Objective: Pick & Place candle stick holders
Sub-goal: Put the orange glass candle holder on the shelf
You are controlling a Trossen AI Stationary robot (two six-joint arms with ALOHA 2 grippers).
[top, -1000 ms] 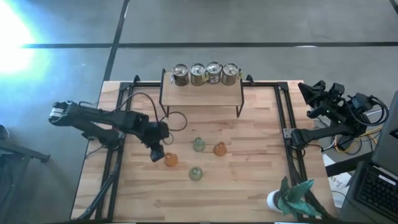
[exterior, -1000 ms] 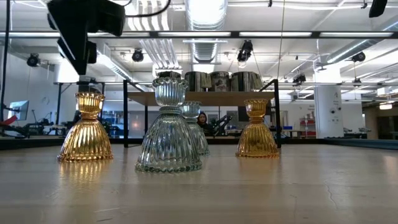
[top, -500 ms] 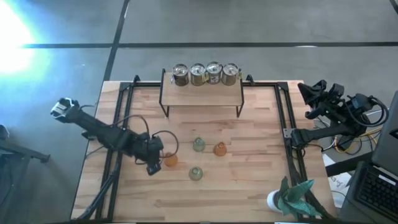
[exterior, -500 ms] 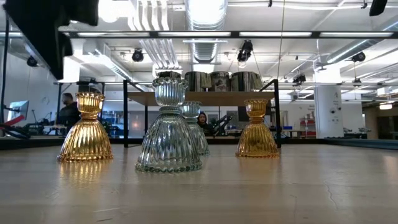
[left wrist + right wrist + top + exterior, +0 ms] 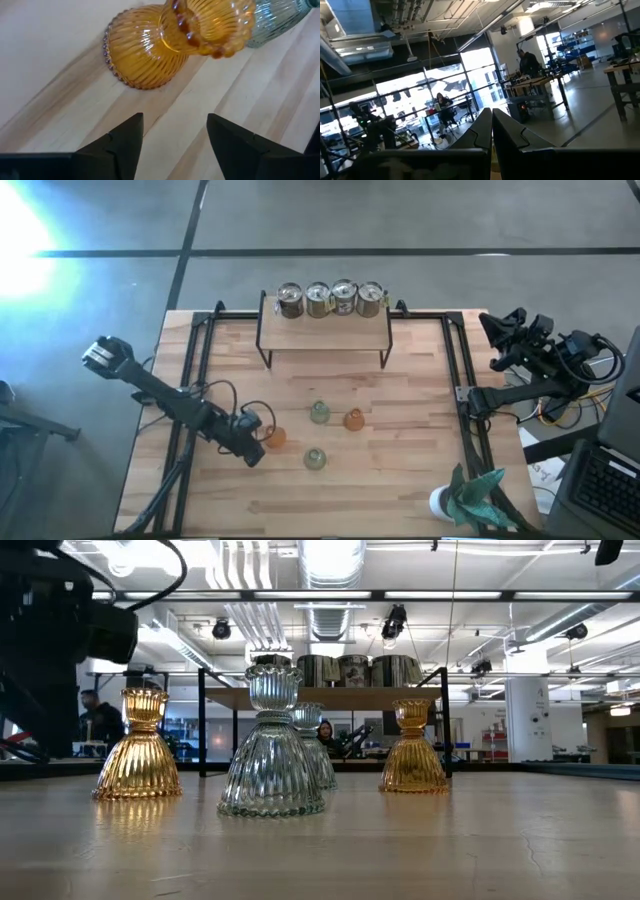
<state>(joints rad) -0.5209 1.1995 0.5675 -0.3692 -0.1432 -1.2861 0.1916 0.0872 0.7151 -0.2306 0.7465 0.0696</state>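
Note:
Four glass candle stick holders stand upright on their wide ribbed bases on the wooden table: an amber one (image 5: 276,437) (image 5: 150,50) at the left, a pale green one (image 5: 319,413), a second amber one (image 5: 352,419) and a second pale green one (image 5: 315,459) nearest the front. Four silvery mottled cups (image 5: 331,299) stand in a row on a raised shelf at the back. My left gripper (image 5: 253,450) (image 5: 175,135) is open and empty, low over the table just left of the left amber holder. My right gripper (image 5: 500,330) (image 5: 491,127) is shut, raised off the table's right edge.
The black-framed shelf (image 5: 325,330) stands at the table's far middle. A white pot with a teal plant (image 5: 470,498) sits at the front right corner. Black rails (image 5: 190,380) run along the table's left and right sides. People show in the room behind.
My left gripper has moved toward the table's near edge and down, ending low beside the left amber holder. The holders have stayed where they were.

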